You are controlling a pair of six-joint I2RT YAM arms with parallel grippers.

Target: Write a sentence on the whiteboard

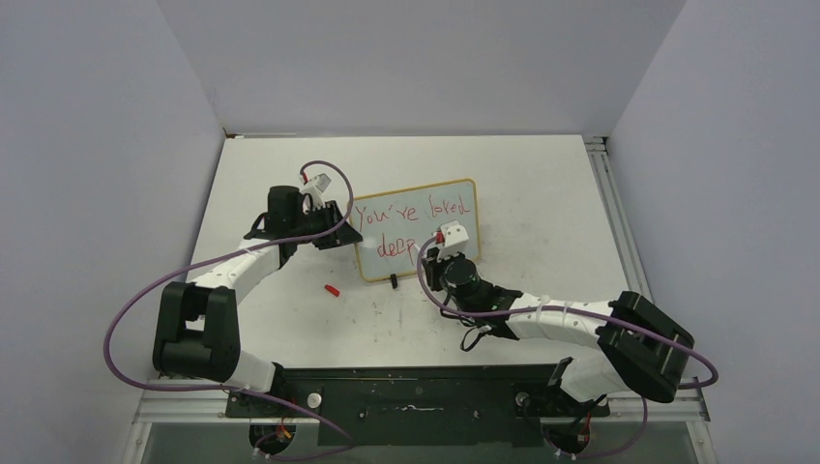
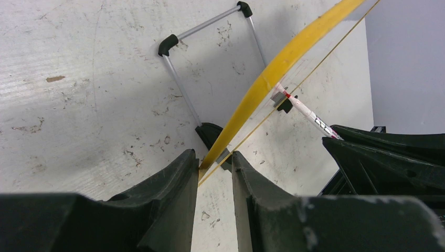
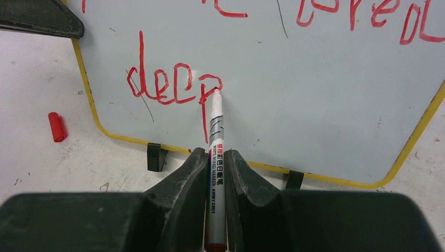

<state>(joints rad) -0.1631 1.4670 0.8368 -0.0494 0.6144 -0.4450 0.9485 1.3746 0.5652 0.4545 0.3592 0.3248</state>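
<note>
The whiteboard stands tilted on the table, its yellowish frame seen edge-on in the left wrist view. The sentence is in red: "You're loved" on top, with "deep" below. My left gripper is shut on the board's left edge, the frame sitting between its fingertips. My right gripper is shut on a grey marker. The marker's tip rests on the loop of the "p". The marker also shows beside the board's face.
A red marker cap lies on the white table in front of the board's left corner, also seen as the cap. A wire stand with black tips props the board from behind. Black feet sit under its lower edge.
</note>
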